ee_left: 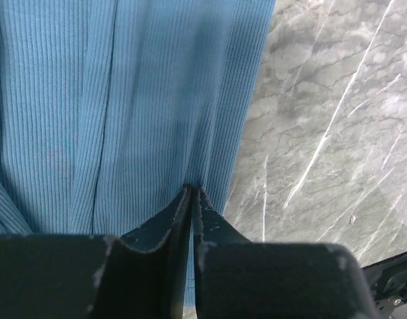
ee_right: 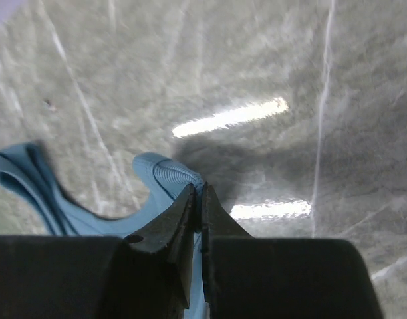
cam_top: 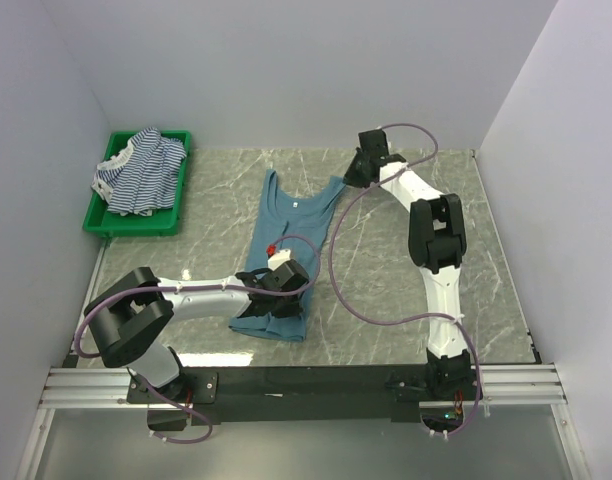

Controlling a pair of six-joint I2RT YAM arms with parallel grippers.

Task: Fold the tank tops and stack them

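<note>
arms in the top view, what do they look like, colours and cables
The left arm and right arm have white links and bulky black joints. A thin purple cable loops along each. The left gripper and right gripper have dark tapered fingers.

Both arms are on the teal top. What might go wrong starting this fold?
The right fingers pinch only the end of one strap of the teal tank top; it may slip out. The left fingers grip right at a side edge, so cloth could bunch. The purple cable looping over the top might drag it.
</note>
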